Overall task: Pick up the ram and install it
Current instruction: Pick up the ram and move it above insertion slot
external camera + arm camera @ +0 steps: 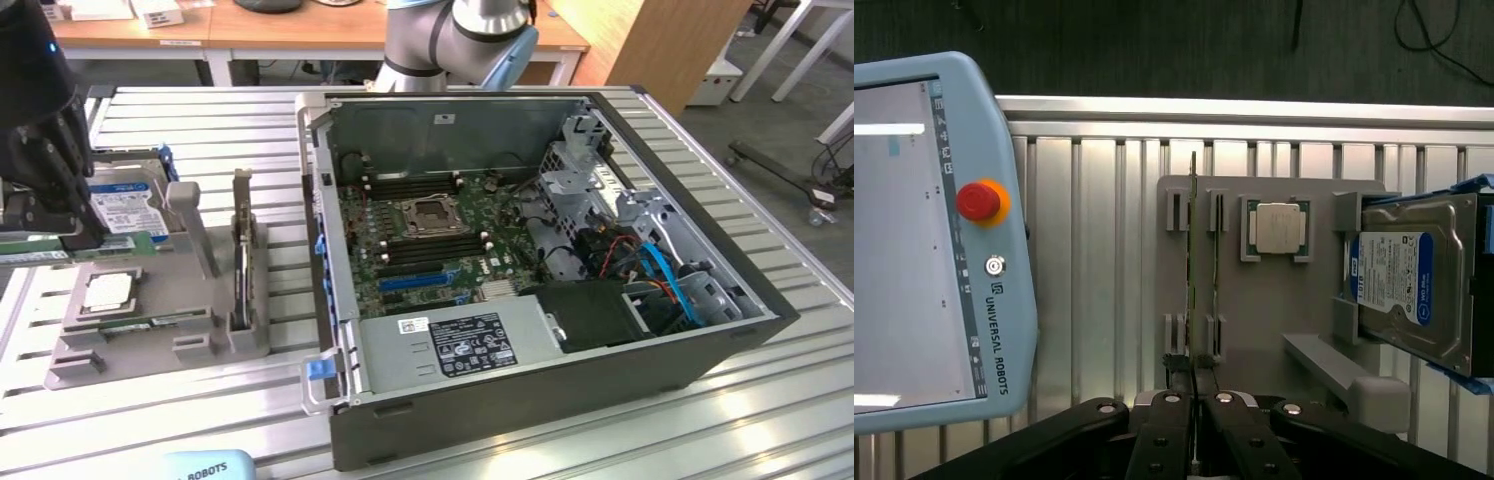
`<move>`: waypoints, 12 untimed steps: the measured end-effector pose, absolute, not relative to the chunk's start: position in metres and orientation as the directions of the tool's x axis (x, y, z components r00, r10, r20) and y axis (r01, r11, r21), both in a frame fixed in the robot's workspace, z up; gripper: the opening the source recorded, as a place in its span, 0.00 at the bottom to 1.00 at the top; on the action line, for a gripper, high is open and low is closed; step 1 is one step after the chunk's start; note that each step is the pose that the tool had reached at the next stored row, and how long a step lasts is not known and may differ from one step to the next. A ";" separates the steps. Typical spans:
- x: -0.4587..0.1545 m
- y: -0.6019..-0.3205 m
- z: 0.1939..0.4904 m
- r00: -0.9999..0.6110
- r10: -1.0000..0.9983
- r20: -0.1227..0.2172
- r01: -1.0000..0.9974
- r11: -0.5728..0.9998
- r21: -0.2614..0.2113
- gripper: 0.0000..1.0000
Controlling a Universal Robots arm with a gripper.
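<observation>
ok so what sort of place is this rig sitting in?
Most likely a robotics lab bench set up for PC assembly: an open black desktop computer case on a slatted aluminium table, a pale blue Universal Robots teach pendant beside a grey plastic parts fixture, and wooden desks behind.

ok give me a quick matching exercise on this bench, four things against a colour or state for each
Things:
1 gripper
2 processor chip
3 hard drive
4 computer case

Colour or state:
a blue and white label
b shut on the ram
c open, motherboard showing
d silver and square, lying in the grey holder

Pairs: 1-b, 2-d, 3-a, 4-c
</observation>
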State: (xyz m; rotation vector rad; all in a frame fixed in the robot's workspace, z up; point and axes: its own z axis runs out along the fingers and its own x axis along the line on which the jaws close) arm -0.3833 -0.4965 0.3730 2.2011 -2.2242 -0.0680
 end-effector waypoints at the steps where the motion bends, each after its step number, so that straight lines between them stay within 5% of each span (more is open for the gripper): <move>1: -0.383 -0.496 0.375 -0.011 -1.000 -0.022 -0.999 0.010 0.039 0.12; 12: -0.383 -0.496 0.394 -0.011 -1.000 -0.022 -0.999 0.010 0.039 0.12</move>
